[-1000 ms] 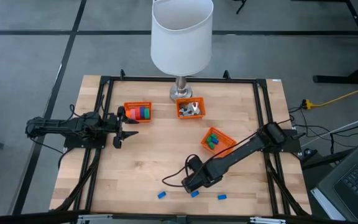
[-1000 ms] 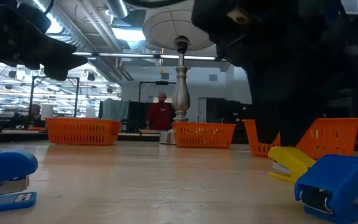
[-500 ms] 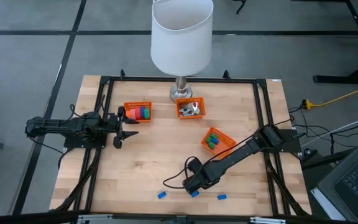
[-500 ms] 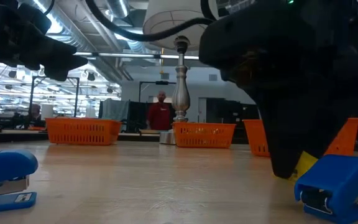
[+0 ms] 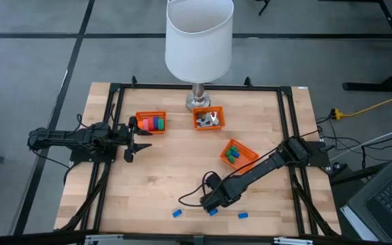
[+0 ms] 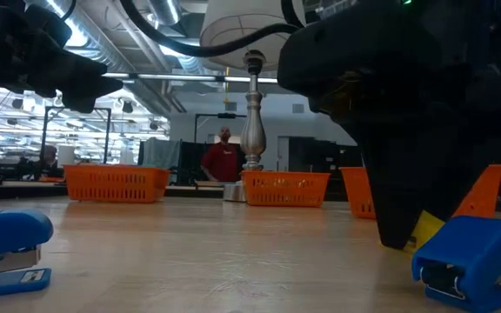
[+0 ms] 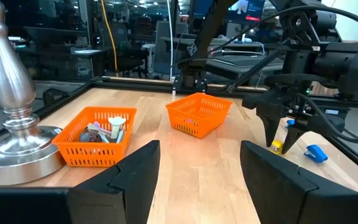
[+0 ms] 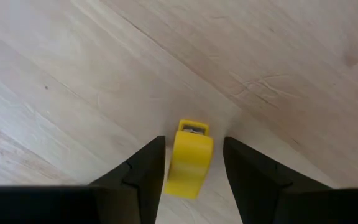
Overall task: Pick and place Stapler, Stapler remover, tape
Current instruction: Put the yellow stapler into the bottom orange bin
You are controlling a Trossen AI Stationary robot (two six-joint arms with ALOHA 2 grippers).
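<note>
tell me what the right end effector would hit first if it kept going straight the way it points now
The right end effector points down at the table, and the yellow stapler lies right between its open fingers. Going straight on, it would meet that stapler first, then the wooden tabletop beneath.

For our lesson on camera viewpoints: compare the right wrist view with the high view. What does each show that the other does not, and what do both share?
Only the right wrist view shows the yellow stapler lying on the wood between the right tool's dark fingers, a gap on either side.

Only the high view shows the three orange baskets, one holding the tape rolls, the lamp, three blue staplers and the left tool waiting open beside the tape basket.

Both share the wooden table and the right tool low over it.
</note>
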